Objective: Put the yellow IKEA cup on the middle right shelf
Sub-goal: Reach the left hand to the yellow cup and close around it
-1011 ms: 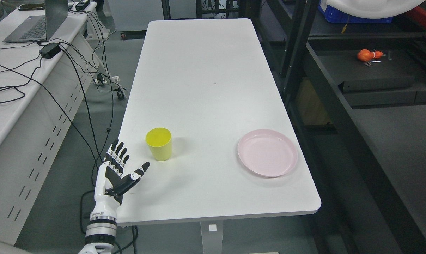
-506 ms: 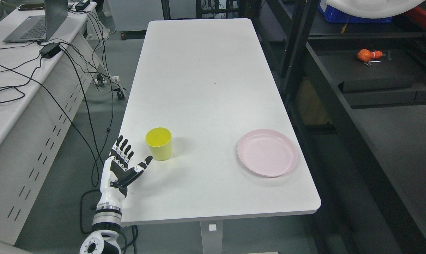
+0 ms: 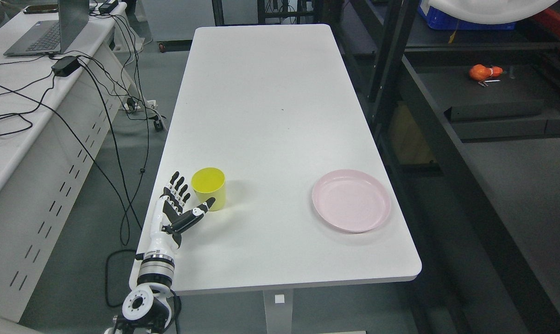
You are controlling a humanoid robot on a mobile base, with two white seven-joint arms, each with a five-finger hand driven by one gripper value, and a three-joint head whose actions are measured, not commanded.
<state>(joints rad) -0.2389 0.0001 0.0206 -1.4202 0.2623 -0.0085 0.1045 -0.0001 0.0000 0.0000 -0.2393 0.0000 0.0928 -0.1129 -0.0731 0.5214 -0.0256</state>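
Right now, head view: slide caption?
Open left hand reaches beside upright yellow cup on white table; pink plate sits apart.

The yellow cup looks like smooth, matt plastic. The pink plate is smooth plastic with a soft shine. The table top is white, flat and matt. The left hand is hard black-and-white plastic with a shiny metal wrist.

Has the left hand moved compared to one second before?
Yes. The left hand has moved forward and rightward, toward the yellow cup, which has stayed in place on the table.
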